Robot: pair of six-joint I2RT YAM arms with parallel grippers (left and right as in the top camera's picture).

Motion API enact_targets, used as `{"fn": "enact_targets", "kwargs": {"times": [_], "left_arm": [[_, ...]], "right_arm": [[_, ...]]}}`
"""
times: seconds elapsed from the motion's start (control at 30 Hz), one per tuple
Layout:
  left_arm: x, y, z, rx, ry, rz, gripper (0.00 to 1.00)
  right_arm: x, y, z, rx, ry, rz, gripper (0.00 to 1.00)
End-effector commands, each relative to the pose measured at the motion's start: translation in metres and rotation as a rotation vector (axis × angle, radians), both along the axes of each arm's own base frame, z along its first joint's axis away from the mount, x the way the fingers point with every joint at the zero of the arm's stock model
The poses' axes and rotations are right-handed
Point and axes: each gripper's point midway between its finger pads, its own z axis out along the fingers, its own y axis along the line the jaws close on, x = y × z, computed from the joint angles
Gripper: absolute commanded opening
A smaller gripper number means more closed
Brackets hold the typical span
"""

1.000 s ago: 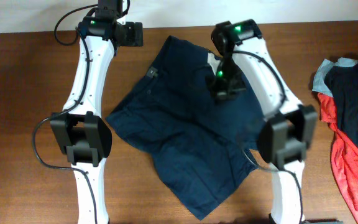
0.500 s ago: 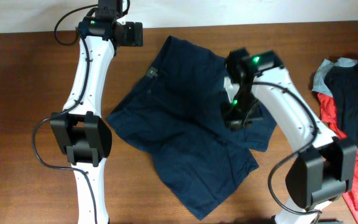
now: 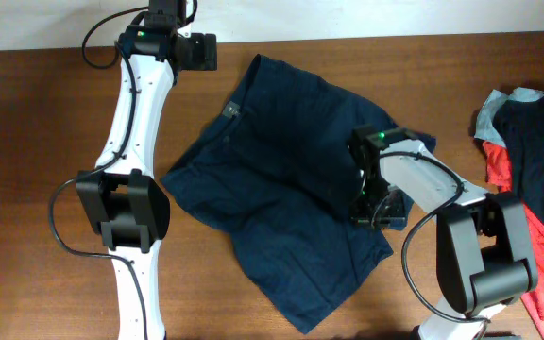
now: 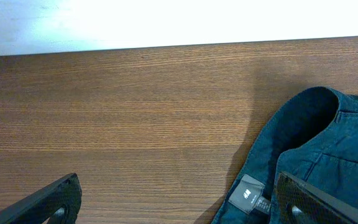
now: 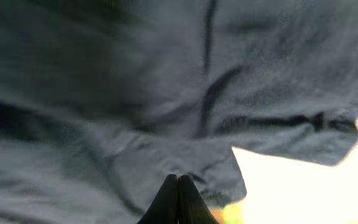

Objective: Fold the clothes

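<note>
- The shorts (image 3: pixel 272 189) lie spread flat in the middle of the table (image 3: pixel 45 189), a little turned. Their edge with the small label (image 4: pixel 248 196) faces far and left, and the legs run out to the right and to the near side.
- Their long axis, as I judge it, goes on a diagonal from the far corner down to the near hem.
- The right gripper (image 5: pixel 178 188) is low over the right part of the shorts, just inside the right edge. In its wrist view the cloth fills almost the whole picture, and a hem edge shows just to the right of the tips.
- Its two fingers are pressed together to one point. Whether a bit of cloth is caught between them I cannot tell.
- The left gripper (image 4: pixel 179 202) is at the far side of the table, just to the left of the far corner of the shorts. Its fingers stand wide apart and hold nothing, with bare wood under them and the label just to the right.
- So the cloth lies under the right fingers, and to the right of the left fingers.
- For the right half of the shorts the right arm is clearly nearer. For the far corner the left arm is nearer.
- I judge that a fold would be made across the long axis or along it, and the shorts are not yet folded.
- The heap of other garments (image 3: pixel 536 189) lies at the right end of the table, well apart from the shorts.
</note>
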Motion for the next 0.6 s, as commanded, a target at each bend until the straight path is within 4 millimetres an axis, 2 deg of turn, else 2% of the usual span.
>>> {"fn": "enact_targets", "kwargs": {"times": [0.0, 0.33, 0.57], "left_arm": [[0.0, 0.001, -0.003, 0.013, 0.006, -0.009, 0.99], [0.0, 0.001, -0.003, 0.013, 0.006, -0.009, 0.99], [0.0, 0.001, -0.003, 0.013, 0.006, -0.009, 0.99]], "right_arm": [[-0.008, -0.008, -0.008, -0.041, 0.009, -0.044, 0.04], [-0.008, -0.009, -0.031, -0.04, -0.041, -0.07, 0.04], [0.0, -0.032, -0.038, -0.103, -0.079, -0.099, 0.07]]}}
